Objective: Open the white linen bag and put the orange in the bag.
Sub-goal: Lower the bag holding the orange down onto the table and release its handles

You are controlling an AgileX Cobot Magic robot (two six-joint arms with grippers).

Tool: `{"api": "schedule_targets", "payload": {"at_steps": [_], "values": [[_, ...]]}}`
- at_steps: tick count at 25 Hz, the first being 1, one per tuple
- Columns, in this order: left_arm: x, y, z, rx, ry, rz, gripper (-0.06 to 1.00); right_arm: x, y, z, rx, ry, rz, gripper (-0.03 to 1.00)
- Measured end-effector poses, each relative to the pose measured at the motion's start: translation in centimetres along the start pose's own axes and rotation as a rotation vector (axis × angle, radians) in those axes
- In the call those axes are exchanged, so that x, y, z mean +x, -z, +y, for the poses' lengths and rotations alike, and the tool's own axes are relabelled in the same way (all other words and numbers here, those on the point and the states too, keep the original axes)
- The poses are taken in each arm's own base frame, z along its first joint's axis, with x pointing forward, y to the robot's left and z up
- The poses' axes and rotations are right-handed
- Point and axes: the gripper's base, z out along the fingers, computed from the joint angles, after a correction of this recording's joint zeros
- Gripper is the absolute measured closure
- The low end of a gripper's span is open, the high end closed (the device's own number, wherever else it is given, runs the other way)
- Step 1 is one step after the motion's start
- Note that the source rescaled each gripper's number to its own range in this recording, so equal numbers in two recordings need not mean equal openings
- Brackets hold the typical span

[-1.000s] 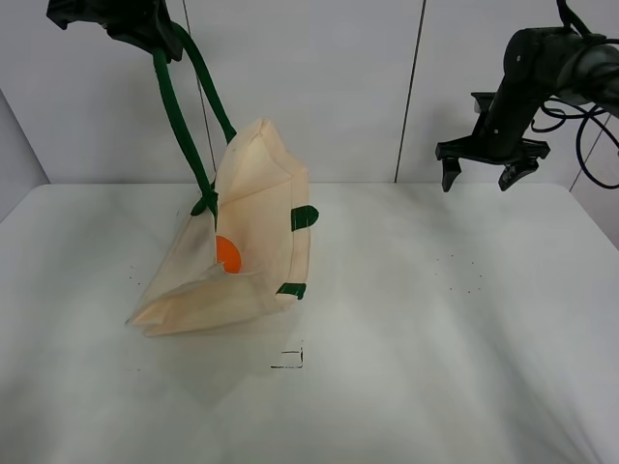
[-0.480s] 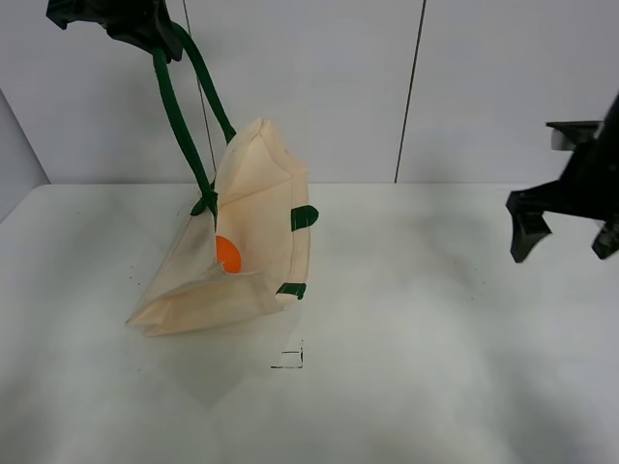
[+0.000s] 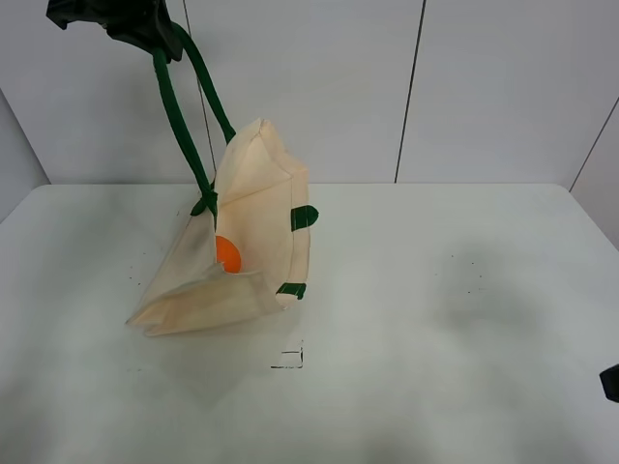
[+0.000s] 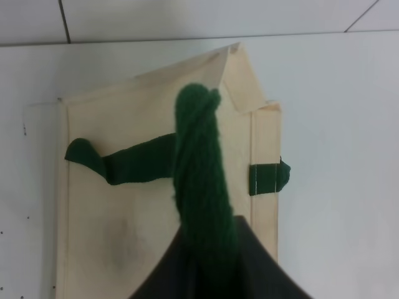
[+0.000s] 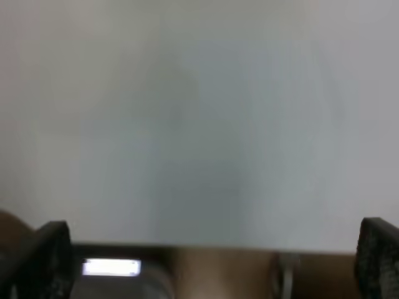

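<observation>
The white linen bag stands half lifted on the left of the table, its mouth held open. The orange lies inside it, partly hidden by the front flap. My left gripper is high at the top left, shut on the bag's dark green handle. The left wrist view shows that handle running from the gripper down to the bag; the orange is hidden there. Only a dark bit of my right gripper shows at the right edge. In the right wrist view the right gripper is open and empty over blurred white surface.
The white table carries a small black square mark in front of the bag. Short green tabs hang on the bag's right side. A white panelled wall stands close behind.
My right arm has swung from the back right forward and out past the lower right edge of the view. The left gripper, bag and orange have not moved.
</observation>
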Motion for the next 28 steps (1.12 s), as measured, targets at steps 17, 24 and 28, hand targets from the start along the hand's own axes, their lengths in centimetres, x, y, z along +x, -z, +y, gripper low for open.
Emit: {"api": "schedule_targets", "payload": {"at_steps": [17,24,28], "values": [[0.0,-0.4,0.0,0.000,-0.006,0.008,0.94,7.8,5.1,0.0,0.001,0.011,-0.608,-0.03],[1.1,-6.7,0.3,0.009,0.019,0.161,0.94,7.8,5.1,0.0,0.001,0.011,-0.608,-0.03],[2.4,-12.2,0.5,0.049,0.015,0.291,0.93,7.8,5.1,0.0,0.001,0.011,-0.608,-0.03]]}}
